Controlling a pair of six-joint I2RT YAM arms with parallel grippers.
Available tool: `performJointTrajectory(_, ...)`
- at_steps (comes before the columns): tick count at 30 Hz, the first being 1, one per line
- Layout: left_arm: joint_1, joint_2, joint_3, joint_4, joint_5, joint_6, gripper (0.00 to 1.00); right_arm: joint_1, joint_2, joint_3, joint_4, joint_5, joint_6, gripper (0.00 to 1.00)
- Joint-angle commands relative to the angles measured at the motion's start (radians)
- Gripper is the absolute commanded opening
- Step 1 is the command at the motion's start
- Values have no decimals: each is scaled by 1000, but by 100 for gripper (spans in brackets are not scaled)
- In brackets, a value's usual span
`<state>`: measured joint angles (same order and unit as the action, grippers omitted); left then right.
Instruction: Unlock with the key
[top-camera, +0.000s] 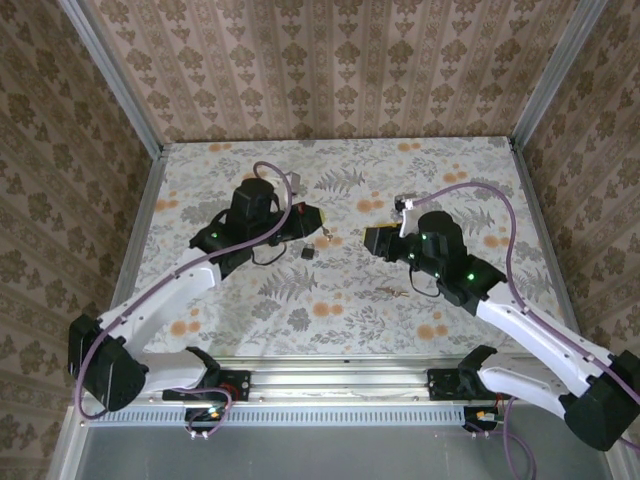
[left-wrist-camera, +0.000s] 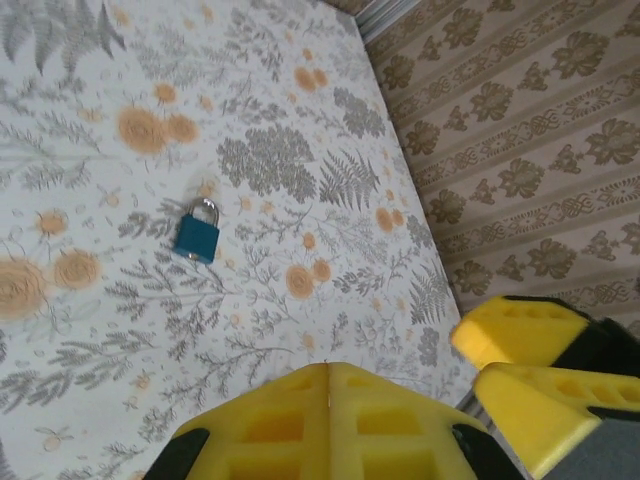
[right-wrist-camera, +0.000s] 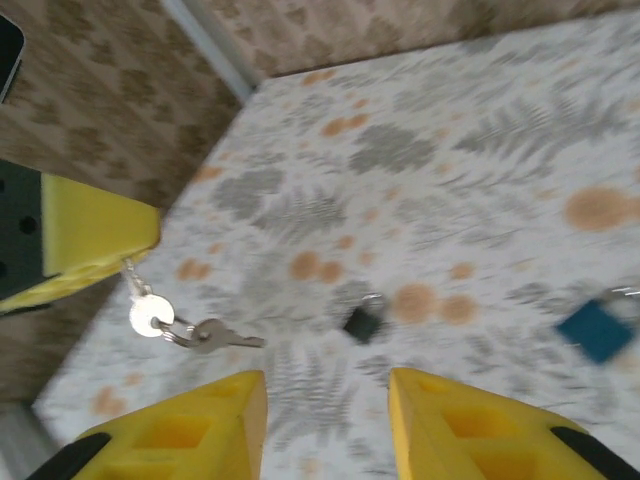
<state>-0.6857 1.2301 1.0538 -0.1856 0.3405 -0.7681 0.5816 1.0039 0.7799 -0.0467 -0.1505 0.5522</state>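
One small black padlock (right-wrist-camera: 362, 322), one blue padlock (left-wrist-camera: 196, 238); left tool (left-wrist-camera: 328, 385) clamped on one silver keyring (right-wrist-camera: 180, 326), right tool (right-wrist-camera: 326, 388) apart.

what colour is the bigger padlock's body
The padlock body is blue, its shackle silver; it shows best in the left wrist view.

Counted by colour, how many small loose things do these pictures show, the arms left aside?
Blue: 1, the padlock
Black: 1, the small padlock
Silver: 1, the bunch of keys on a ring; how many keys it holds is unclear
Brass: 1, the keys on the table
Total: 4
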Motion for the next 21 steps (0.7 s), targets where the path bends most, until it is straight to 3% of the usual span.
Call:
performJointTrajectory(1, -8, -46, -3, 57, -12, 84, 0, -24, 42, -2, 203, -255, 228, 37)
performJointTrajectory(6, -30, -58, -21, 164, 35, 61, 0, -40, 82, -58, 463, -310, 436, 53)
performJointTrajectory(12, -55, -60, -19, 243, 77, 47, 0, -45, 95, -89, 607, -349, 525, 49)
performJointTrajectory(17, -60, -58, -28, 301, 93, 18, 0, -46, 91, -106, 659, -367, 546, 55)
performJointTrajectory(21, -63, -58, -45, 356, 107, -17, 0, -48, 101, -97, 699, -402, 564, 50)
